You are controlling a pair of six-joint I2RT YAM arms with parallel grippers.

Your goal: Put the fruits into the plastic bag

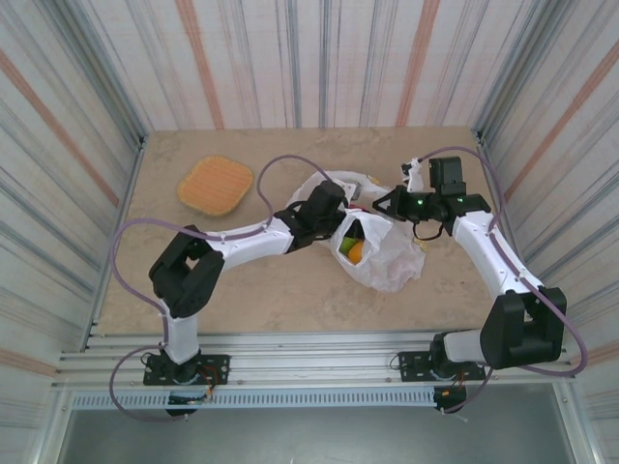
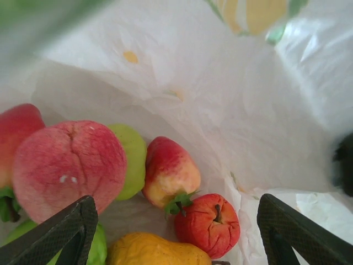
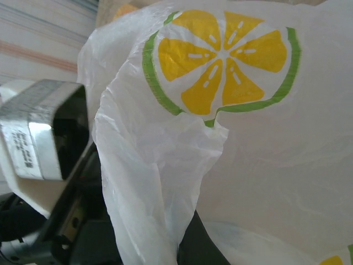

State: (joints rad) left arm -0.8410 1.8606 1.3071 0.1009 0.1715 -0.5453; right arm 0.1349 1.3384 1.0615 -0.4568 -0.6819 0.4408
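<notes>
The plastic bag (image 1: 392,263) lies right of centre on the bench (image 1: 280,295), long axis running 11 to 5 o'clock, mouth gaping toward 9. It is thin, crinkly white film printed with yellow lemon slices. My left gripper (image 2: 175,221) stands wide inside the mouth, empty. Beneath it the fruits (image 2: 165,165) huddle: a round, dimpled pink peach (image 2: 69,168), a smooth green apple (image 2: 131,160), a wrinkled red apple (image 2: 208,223), and an orange-yellow piece (image 2: 151,251) lying 9 to 3. My right gripper (image 1: 392,203) pinches the bag's rim at about 2 o'clock.
</notes>
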